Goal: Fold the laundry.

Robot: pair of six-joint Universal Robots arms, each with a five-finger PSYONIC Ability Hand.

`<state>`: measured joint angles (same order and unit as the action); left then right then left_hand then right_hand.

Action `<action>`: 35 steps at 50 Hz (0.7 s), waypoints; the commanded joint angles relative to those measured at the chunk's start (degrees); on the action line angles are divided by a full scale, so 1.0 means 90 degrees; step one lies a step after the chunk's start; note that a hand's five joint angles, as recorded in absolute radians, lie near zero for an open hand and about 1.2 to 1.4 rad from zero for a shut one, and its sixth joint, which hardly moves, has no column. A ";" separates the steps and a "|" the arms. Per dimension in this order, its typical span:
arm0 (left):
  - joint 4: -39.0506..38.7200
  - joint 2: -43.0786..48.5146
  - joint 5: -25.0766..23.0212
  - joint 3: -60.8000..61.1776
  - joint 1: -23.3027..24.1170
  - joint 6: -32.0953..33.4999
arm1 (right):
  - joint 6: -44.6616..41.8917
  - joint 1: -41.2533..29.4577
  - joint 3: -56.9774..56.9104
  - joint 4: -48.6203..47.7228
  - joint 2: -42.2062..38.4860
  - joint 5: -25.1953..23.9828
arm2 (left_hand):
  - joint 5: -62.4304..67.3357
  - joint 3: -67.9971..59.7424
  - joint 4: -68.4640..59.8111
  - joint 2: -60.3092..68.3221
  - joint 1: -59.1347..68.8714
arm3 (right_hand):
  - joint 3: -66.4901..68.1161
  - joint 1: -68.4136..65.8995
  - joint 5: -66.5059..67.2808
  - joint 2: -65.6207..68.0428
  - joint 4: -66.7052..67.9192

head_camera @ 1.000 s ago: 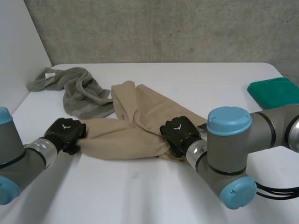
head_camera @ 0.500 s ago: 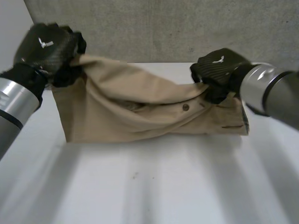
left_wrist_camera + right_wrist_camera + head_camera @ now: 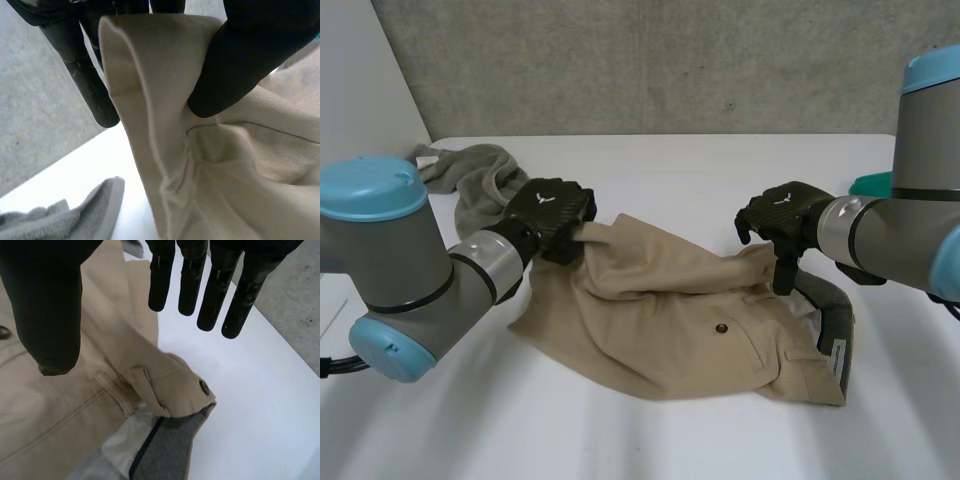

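Releasing right robot hand [image 3: 782, 220], trousers [image 3: 660, 320] lowered

The green cloth [image 3: 870, 185] beyond the right hand [image 3: 785, 215] is mostly hidden by the right arm [image 3: 905, 232]. The grey towel [image 3: 478, 178] passes behind the left hand [image 3: 552, 208], its near end covered.

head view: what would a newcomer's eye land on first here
First, the crumpled beige cotton trousers in the middle of the white table. One edge is held up by the left hand, which pinches it between thumb and fingers. The right hand hangs open over the waistband end, holding nothing. A rumpled grey towel lies behind the left hand.
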<state>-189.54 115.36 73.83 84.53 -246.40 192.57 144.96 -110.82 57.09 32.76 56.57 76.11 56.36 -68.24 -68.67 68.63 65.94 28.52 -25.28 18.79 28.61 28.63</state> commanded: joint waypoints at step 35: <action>0.0083 -0.0318 0.0283 0.0549 -0.0581 0.0009 | 0.1070 -0.0255 0.0367 -0.2516 -0.0992 0.0645 | 0.1515 -0.1307 -0.1259 0.1263 0.1562 | -0.0105 -0.0255 -0.0134 -0.0114 -0.0117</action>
<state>-188.79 112.29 76.28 89.56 -251.31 192.56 153.76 -112.83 66.42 12.91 52.84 80.10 56.36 -68.24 -68.67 68.63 65.94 25.32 -22.52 14.86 25.84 24.96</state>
